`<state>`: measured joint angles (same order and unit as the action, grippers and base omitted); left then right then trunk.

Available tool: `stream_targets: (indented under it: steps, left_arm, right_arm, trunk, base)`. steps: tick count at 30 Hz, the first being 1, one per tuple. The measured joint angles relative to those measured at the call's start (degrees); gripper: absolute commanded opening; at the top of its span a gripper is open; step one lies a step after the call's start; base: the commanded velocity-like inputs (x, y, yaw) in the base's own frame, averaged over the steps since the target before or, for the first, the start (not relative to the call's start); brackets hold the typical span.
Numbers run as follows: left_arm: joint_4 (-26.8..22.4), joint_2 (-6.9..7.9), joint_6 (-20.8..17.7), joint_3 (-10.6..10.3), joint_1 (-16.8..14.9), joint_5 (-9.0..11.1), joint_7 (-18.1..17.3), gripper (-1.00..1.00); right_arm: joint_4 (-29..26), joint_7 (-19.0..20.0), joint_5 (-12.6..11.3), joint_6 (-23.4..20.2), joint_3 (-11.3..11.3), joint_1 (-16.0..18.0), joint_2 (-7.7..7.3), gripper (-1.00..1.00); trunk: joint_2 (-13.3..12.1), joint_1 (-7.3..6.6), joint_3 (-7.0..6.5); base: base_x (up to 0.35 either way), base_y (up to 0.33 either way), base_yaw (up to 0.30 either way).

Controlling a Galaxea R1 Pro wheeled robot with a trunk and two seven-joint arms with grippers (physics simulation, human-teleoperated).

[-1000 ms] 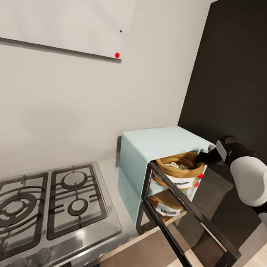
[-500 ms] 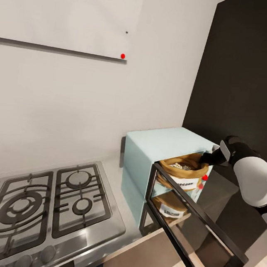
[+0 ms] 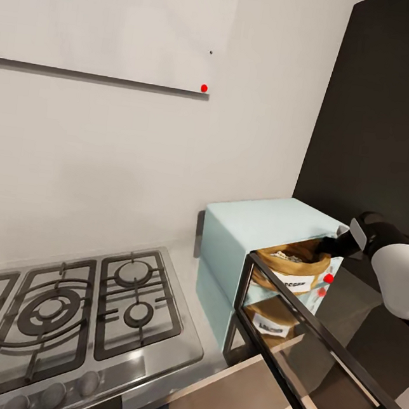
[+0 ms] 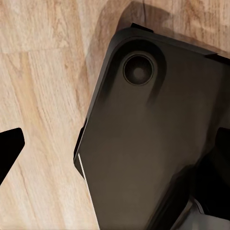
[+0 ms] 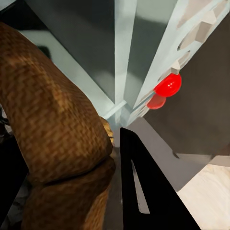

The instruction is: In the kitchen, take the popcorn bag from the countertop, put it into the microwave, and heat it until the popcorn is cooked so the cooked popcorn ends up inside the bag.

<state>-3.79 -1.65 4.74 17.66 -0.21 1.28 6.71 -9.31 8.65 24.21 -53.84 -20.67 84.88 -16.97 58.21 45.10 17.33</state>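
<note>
The pale mint microwave (image 3: 253, 226) stands on the grey countertop (image 3: 184, 272) with its black-framed glass door (image 3: 314, 352) swung wide open. Inside sits the brown popcorn bag (image 3: 289, 269), white label facing out, with whitish popcorn (image 3: 289, 258) in its mouth. My right gripper (image 3: 329, 247) reaches in from the right and is shut on the bag's rim. In the right wrist view the bag's woven wall (image 5: 52, 120) lies between the black fingers (image 5: 141, 191). My left gripper (image 4: 115, 158) hangs open over the wood floor.
A gas hob (image 3: 69, 316) is set into the counter left of the microwave. A tall dark cabinet (image 3: 387, 124) rises right behind my right arm. A white wall unit (image 3: 105, 19) hangs above. The open door juts out past the counter edge. The microwave panel carries a red dot (image 5: 168, 85).
The whole picture has slid to the right, so the head camera has turned. My right gripper stays on the bag's rim inside the microwave, with the door still open.
</note>
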Motion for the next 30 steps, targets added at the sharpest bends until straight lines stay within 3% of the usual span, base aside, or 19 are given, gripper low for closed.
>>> stream_targets:
  steps: [12,30]
  left_arm:
    - [0.06,0.0,0.0,-0.02,0.0,0.0,0.0,1.0]
    - [0.08,0.0,0.0,-0.04,0.0,0.0,0.0,1.0]
  right_arm:
    - [0.53,0.34,0.19,0.79,-0.69,-0.02,-0.2,-1.0]
    - [0.52,0.35,0.41,0.93,-0.91,-0.03,1.02,-1.0]
  trunk:
    - [-0.01,0.0,0.01]
    - [-0.01,0.0,0.01]
  base:
    - [0.008,0.0,0.0]
    - [0.044,0.0,0.0]
